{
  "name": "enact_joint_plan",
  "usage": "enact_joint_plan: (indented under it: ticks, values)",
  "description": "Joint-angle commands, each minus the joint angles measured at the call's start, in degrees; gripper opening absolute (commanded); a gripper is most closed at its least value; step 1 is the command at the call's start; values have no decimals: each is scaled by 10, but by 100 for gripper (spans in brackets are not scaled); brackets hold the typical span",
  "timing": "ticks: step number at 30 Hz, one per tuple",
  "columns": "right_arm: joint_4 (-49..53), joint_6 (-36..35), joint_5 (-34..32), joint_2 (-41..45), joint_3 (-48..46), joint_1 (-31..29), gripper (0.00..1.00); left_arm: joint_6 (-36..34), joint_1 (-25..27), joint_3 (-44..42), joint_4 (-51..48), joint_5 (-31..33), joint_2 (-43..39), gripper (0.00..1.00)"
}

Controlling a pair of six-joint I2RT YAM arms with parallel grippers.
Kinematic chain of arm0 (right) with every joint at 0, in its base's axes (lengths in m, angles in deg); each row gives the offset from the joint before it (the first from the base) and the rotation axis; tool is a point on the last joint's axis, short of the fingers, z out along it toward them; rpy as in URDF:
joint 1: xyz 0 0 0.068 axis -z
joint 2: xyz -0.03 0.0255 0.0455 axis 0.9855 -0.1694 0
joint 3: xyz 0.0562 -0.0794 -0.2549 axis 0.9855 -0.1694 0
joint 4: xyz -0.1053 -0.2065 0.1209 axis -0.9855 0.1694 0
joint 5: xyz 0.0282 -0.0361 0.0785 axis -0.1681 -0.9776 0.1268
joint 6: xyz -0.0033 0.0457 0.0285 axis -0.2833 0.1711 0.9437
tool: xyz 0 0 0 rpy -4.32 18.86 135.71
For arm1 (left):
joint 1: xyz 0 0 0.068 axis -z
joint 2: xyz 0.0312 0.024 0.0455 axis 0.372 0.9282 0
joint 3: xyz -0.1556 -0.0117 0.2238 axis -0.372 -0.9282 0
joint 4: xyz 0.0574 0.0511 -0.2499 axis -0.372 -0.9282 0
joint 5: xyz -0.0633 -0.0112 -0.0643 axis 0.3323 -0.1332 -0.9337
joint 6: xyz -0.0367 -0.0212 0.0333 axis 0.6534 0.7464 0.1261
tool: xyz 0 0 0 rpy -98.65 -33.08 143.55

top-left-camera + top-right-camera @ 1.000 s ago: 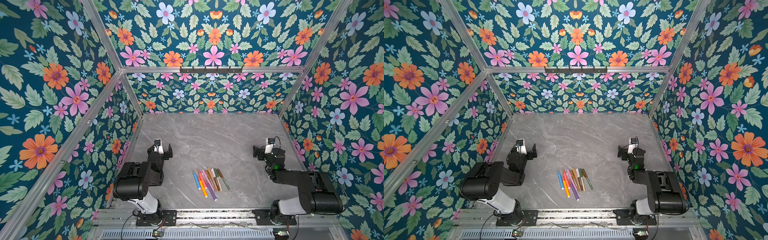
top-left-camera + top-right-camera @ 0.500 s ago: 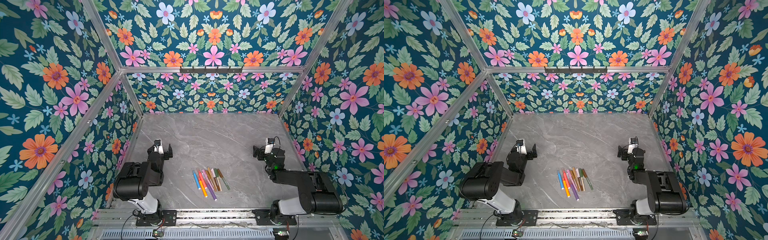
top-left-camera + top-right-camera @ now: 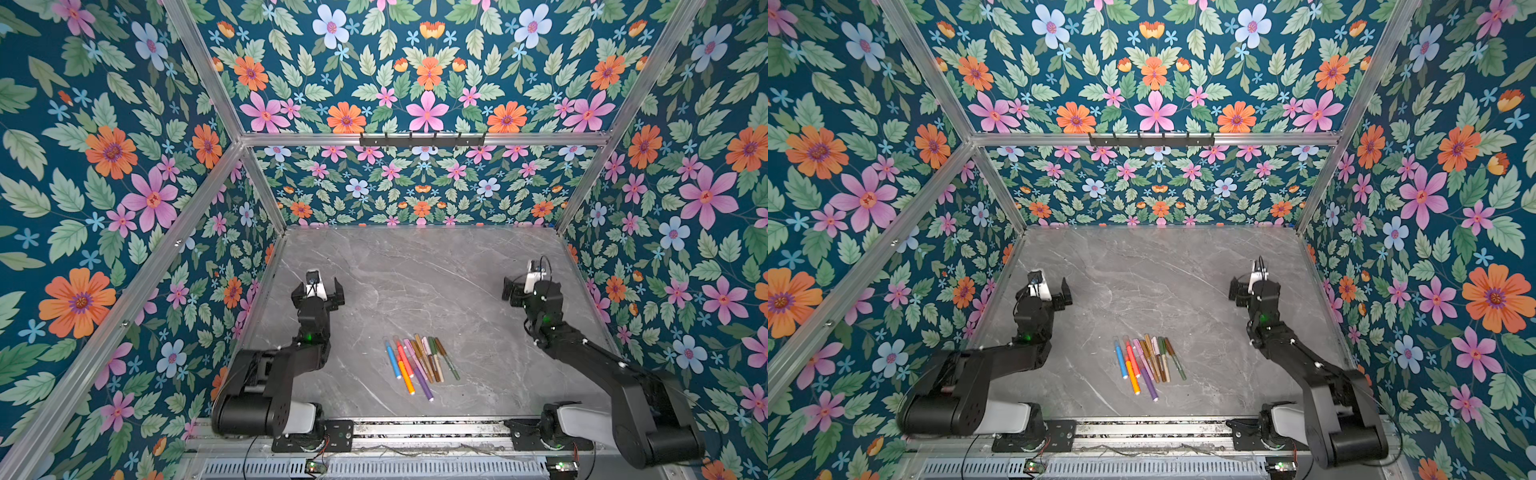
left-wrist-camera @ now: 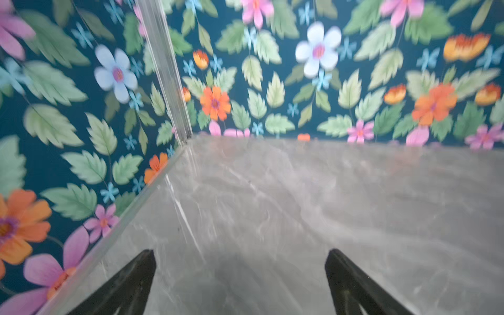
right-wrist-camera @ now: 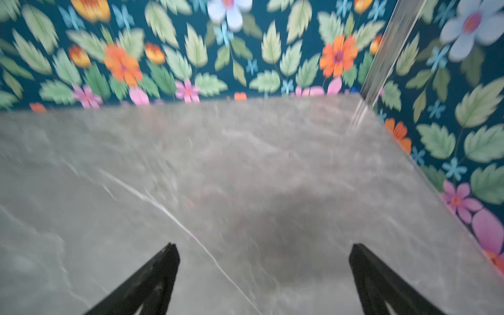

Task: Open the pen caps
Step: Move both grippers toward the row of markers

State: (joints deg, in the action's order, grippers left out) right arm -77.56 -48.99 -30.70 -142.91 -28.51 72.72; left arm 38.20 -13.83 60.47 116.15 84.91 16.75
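**Step in hand.** No cap had been removed. Judged from the layout, the task stood at its start: approach to the first pen.

**Location of work items.** The pens (image 3: 419, 361) lay side by side in a loose fan on the tabletop (image 3: 415, 266), near its front edge and between the two arm bases. The pen caps (image 3: 426, 344) appeared to be seated on the far ends of the pens, though they were too small to confirm. Neither wrist view showed a pen.

**Left arm.** The arm reached forward from its base, with the forearm running toward the far wall. The left end effector (image 3: 318, 292) was spread wide and empty, well apart from the pens.

**Right arm.** The arm mirrored this pose beside the right wall. The right end effector (image 3: 519, 290) was likewise spread wide and empty, as the right wrist view confirmed (image 5: 263, 248).

**Next move.** Both end effectors would need to swing inward and descend to one pen, one to pinch the barrel and the other the cap. The pens touched one another, so an outer pen would probably be the easier pick.
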Motion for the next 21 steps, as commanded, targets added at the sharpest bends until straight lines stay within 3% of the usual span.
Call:
enact_joint_plan:
  ticks: [1, 3, 4, 8, 11, 13, 17, 21]
  values:
    - [268, 126, -40, 62, 73, -6, 99, 104, 29, 63, -254, 32, -82, 100]
    - [289, 189, 37, 96, 73, -6, 99, 105, 87, 72, -300, -14, -135, 100]
    - [291, 238, 67, 114, 57, -6, 99, 102, 132, 70, -319, -5, -167, 100]
    - [367, 267, 222, 192, 26, 1, 97, 153, 301, 95, -482, 57, -250, 100]
    - [441, 302, 268, 206, 6, -51, 93, 178, 386, 95, -564, 72, -267, 100]
    - [511, 282, 266, 181, 23, -126, 90, 191, 405, 98, -620, 70, -264, 100]
    - [629, 295, 197, 115, 65, -306, 88, 273, 404, 107, -700, 77, -264, 100]
    - [650, 349, 162, 95, 67, -419, 68, 332, 404, 82, -677, 83, -274, 100]
